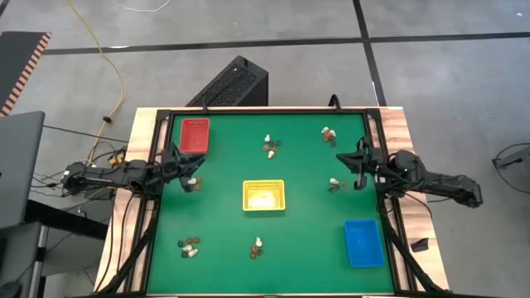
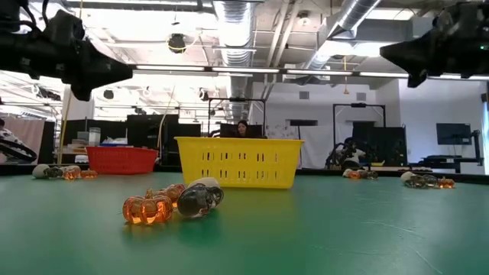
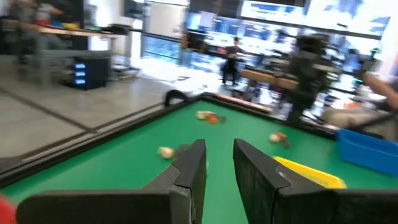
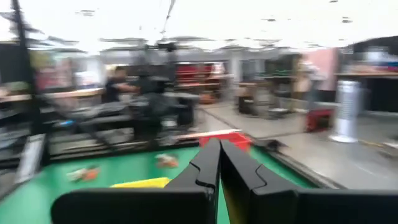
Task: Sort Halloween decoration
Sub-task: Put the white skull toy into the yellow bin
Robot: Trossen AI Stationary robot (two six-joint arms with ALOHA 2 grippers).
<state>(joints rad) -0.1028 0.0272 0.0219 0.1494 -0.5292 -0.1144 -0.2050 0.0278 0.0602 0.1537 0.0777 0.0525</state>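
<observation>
Six small clusters of Halloween trinkets [image 1: 271,146] scattered over the green desk [image 1: 306,240], none yet in the red tray [image 1: 195,135], yellow tray [image 1: 263,196] or blue tray [image 1: 363,242]. Nearest the left gripper [image 1: 187,170]: a cream-and-dark cluster [image 1: 192,184] just under and inward of its jaws, held slightly apart. Nearest the right gripper [image 1: 352,163], jaws together: another cluster [image 1: 335,185] just inward.

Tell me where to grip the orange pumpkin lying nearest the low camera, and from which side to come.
Grip the orange pumpkin across its round ribbed body, coming straight down from above. It sits low on the green table with a silvery trinket close against one side, so probably set the jaws across the two sides away from that neighbour.
</observation>
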